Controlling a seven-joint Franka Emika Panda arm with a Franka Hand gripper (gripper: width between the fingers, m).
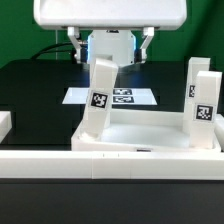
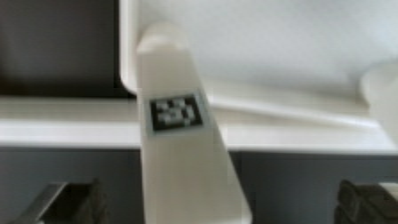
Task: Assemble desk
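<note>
Nearest the exterior camera, and farthest from the fingers (image 2: 63,205), a long white rail (image 1: 110,165) lies across the black tabletop (image 1: 35,85). It probably serves as a stop.

Behind the rail, below the fingers, sits the desk panel (image 1: 150,135), rim up so that its corner sockets face the arm. Whether it touches the rail cannot be told.

From the panel's corner directly under the fingers rises the leaning leg (image 1: 100,95), tag (image 2: 173,112) facing outward. Its foot is at the corner socket and its upper end tips toward the fingers. The tilt suggests that it is only partly seated and not yet turned home. The pictures do not show how deep it sits.

Two upright legs (image 1: 202,95) stand at the panel's other side, well apart from the fingers. They look already fitted, and a second corner step appears to be in hand.

Beyond the panel, beneath and behind the fingers, the marker board (image 1: 125,97) lies flat on the tabletop.

Farthest back and above, the fingers (image 1: 148,45) are spread wide and hold nothing. In the wrist view one finger stands on either side of the leaning leg (image 2: 178,150), each with a clear dark gap to it. The straddling position suits closing on the leg's upper part to straighten or twist it. A grip on the slanted faces might slip.
</note>
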